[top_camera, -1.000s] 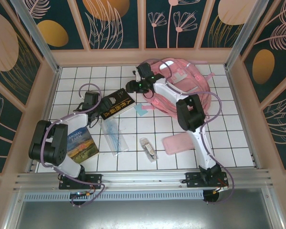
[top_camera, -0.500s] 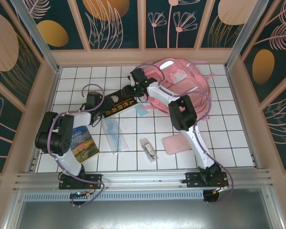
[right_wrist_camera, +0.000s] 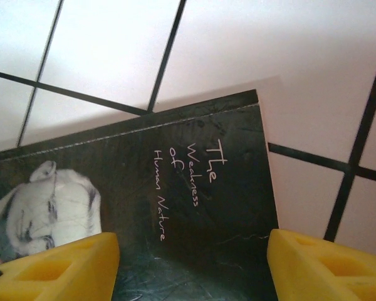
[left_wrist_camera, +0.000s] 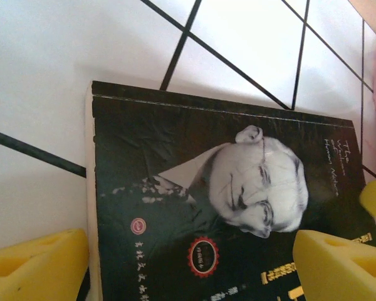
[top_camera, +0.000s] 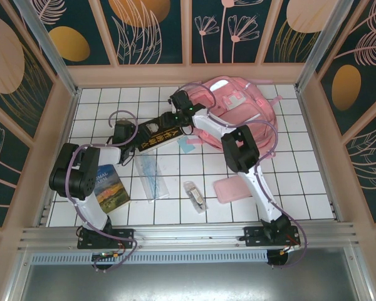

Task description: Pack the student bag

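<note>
1. The pink student bag (top_camera: 238, 103) lies at the table's (top_camera: 301, 188) far edge, right of centre.
2. A black book (top_camera: 155, 136) lies just left of it.
3. The right gripper (right_wrist_camera: 193, 251) hovers with its fingers spread over the book's bag-side end.
4. The left gripper (left_wrist_camera: 188, 257) straddles the other end, fingers wide apart; whether it grips the book is unclear.

Glossy paper, matt pads, pink cloth
The black book (left_wrist_camera: 194, 188) has a glossy paper cover, finely creased, with matt cream page edges. The yellow finger pads (right_wrist_camera: 326, 266) look matt and slightly grainy, foam or plastic. The table (top_camera: 301, 188) is smooth white tile with a soft sheen. The student bag (top_camera: 250, 110) is pink cloth with shiny strips; the front rail (top_camera: 188, 235) is brushed metal.
</note>
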Robot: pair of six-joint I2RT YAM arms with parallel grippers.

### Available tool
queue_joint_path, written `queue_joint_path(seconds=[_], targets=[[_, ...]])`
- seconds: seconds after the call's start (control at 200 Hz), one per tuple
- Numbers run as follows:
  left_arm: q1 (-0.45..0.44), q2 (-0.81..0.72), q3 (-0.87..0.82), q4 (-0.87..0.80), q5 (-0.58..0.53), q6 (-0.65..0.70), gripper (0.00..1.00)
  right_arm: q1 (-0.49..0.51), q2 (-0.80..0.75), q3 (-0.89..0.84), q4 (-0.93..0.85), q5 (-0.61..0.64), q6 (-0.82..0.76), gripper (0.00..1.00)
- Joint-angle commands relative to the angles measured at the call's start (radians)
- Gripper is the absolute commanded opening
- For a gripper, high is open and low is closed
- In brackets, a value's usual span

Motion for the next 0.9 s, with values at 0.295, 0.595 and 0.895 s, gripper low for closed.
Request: queue_joint_path(seconds=[0.295,0.595,0.895], targets=[[-0.007,0.054,-0.005,-0.137,0.042,-0.012,0.82,0.006,-0.072,-0.063,-0.057,0.174,-0.043,0.69],[-0.007,0.062,-0.001,-0.154,0.034,0.002,0.6,-0.014,-0.229,-0.186,0.047,-0.003,-0.01,0.7],[-0.006,0.055,0.004,-0.165,0.036,0.013,0.46,-0.041,-0.18,-0.226,0.067,-0.007,-0.004,0.69]])
